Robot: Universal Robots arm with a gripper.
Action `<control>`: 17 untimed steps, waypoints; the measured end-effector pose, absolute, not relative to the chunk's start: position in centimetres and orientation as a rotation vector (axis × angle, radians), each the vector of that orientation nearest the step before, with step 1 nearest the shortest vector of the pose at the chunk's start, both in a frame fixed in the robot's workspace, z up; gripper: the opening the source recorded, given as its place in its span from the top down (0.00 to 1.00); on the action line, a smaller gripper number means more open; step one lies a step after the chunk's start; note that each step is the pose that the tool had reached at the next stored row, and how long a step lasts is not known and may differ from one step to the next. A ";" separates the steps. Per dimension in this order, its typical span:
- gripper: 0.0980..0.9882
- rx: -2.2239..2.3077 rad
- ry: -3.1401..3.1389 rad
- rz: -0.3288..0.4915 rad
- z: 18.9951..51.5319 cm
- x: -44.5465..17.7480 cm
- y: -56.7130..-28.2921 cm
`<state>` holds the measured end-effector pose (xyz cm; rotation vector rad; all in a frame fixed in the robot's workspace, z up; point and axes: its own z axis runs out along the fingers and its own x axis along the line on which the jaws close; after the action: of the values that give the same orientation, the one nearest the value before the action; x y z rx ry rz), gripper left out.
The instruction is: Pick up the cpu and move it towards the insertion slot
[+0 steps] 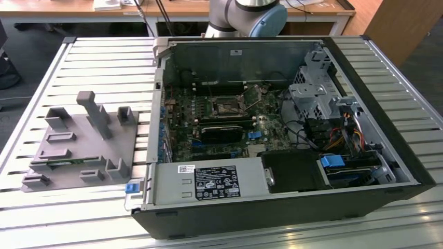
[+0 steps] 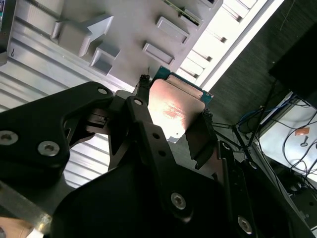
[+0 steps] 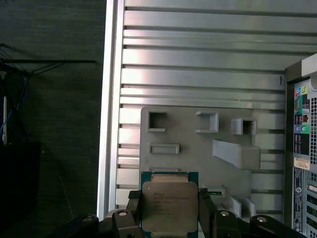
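Now the cpu, pinched seemingly squarely by the end effector, is best kept level toward the insertion slot, ten o'clock of the case centre.

One cpu — a single square chip with a metal top — appears in both wrist views, pinched between the two black fingers of the one gripper. The exterior view holds one robot arm and one open computer case, and inside the case are one insertion slot and one labelled power supply. One grey fixture lies on the one slatted table — one of its posts stands taller than the rest.
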<state>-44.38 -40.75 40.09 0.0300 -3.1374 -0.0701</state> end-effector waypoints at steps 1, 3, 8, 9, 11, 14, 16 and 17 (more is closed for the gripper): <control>0.50 0.030 -3.137 -0.070 40.2 -44.4 -40.7; 0.50 0.030 -3.137 -0.070 40.7 -44.4 -40.7; 0.50 0.030 -3.137 -0.070 41.6 -44.4 -40.7; 0.50 0.030 -3.137 -0.070 41.8 -44.4 -40.7; 0.50 0.030 -3.137 -0.070 42.1 -44.4 -40.7; 0.50 0.030 -3.137 -0.070 42.4 -44.3 -40.7; 0.50 0.030 -3.137 -0.070 42.4 -44.1 -40.7; 0.50 0.030 -3.137 -0.070 42.4 -44.1 -40.7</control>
<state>-44.09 -40.74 42.43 0.0299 -3.1374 -0.0701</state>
